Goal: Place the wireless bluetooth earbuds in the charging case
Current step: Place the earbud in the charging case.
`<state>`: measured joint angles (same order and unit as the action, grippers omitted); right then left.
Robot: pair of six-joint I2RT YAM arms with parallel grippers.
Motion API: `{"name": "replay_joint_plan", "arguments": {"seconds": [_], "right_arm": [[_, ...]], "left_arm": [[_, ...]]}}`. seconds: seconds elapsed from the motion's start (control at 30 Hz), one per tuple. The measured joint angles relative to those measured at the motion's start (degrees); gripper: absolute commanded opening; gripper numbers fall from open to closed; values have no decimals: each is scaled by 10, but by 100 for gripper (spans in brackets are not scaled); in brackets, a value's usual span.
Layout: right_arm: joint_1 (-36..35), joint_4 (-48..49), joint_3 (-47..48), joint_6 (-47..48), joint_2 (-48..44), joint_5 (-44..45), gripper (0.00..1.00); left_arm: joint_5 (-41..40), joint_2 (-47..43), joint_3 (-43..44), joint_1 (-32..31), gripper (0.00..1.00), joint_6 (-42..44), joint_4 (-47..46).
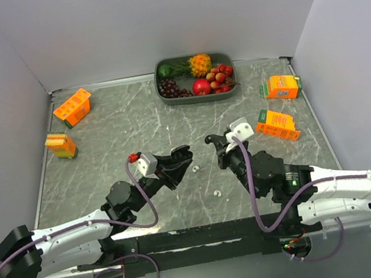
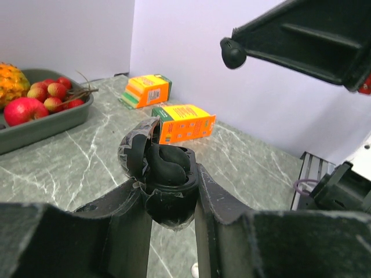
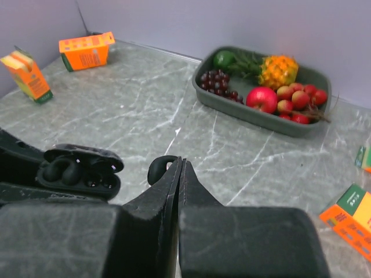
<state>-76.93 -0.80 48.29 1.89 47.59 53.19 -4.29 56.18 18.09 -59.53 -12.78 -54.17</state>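
Observation:
My left gripper (image 1: 178,160) is shut on the black charging case (image 2: 168,200) and holds it off the table with its lid (image 2: 134,149) open. One black earbud (image 2: 169,162) sits in the case. My right gripper (image 1: 212,139) is shut, pinching another black earbud (image 3: 157,170) at its fingertips. That earbud (image 2: 233,53) hangs a little right of and above the case (image 3: 78,172). Two white earbuds (image 1: 196,169) (image 1: 217,193) lie on the marble table between the arms.
A grey tray (image 1: 197,99) of fruit stands at the back centre. Orange cartons (image 1: 276,124) lie at the back left (image 1: 72,107), at the left (image 1: 61,145), at the back right (image 1: 282,86) and just right of my right gripper.

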Motion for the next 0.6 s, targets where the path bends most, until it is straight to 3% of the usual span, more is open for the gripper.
{"name": "replay_joint_plan", "arguments": {"seconds": [0.4,0.6], "right_arm": [[-67,270,-80,207,32,46,0],[-103,503,-106,377,86,76,0]], "left_arm": [[40,32,27,9,1,-7,-35],[53,38,28,10,1,-16,-41]]}}
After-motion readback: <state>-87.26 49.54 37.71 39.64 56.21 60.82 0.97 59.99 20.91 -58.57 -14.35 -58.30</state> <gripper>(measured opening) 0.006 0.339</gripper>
